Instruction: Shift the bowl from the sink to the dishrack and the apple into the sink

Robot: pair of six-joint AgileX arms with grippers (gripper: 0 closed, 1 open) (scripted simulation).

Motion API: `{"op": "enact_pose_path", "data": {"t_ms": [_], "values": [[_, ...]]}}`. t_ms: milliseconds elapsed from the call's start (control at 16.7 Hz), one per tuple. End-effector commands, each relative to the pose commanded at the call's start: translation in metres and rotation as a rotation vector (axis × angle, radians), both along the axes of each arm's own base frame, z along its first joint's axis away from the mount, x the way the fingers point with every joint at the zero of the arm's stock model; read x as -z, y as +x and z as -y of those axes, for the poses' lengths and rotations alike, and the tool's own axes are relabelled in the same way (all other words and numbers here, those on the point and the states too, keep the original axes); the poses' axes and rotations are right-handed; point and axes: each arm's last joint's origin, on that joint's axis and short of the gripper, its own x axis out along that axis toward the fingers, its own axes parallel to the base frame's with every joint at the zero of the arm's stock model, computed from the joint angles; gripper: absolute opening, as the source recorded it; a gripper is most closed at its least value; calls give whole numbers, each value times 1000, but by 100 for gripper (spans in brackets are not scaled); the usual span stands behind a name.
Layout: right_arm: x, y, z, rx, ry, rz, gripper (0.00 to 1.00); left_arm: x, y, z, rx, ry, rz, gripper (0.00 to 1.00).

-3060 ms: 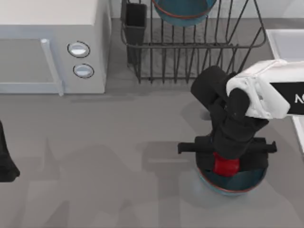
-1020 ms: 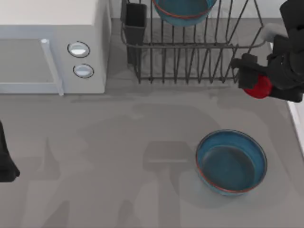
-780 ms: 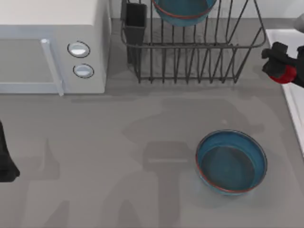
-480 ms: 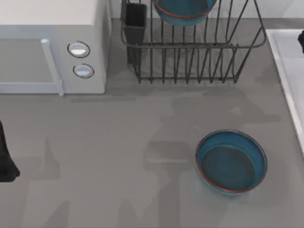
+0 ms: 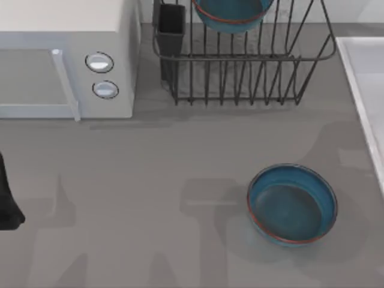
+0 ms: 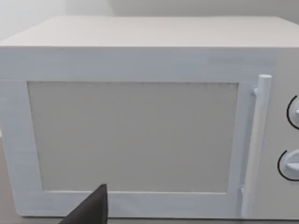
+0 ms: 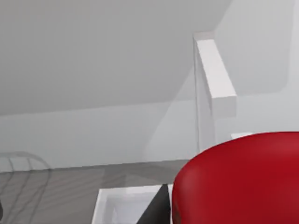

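From above, you have one bowl (image 5: 292,204) on the counter (image 5: 150,198) in front of the dishrack (image 5: 243,60), another bowl (image 5: 231,13) already in that rack, and the sink (image 5: 365,90) just right of it.

Your left wrist faces the microwave (image 6: 140,116); whether those jaws are wide or narrow, I cannot tell.

Your right wrist shows the apple (image 7: 238,179) close against the camera, apparently held above the sink. Release too early and it may hit the rim and roll out.

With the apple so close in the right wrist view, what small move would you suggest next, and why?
Probably lower the right end effector a little and then release. The apple looms large in the right wrist view, with the sink rim below it, so it seems held above the basin. One bowl already sits in the dishrack.
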Motion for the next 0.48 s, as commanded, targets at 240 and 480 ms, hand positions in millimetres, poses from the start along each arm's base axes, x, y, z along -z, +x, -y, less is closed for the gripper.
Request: {"op": "enact_pose_path", "data": {"t_ms": [240,480], "values": [[-5,-33,19,37,-100,107,0,0,0,0,0,0,0,100],[-5,-37,21,41,-111,118,0,0,0,0,0,0,0,100]]}}
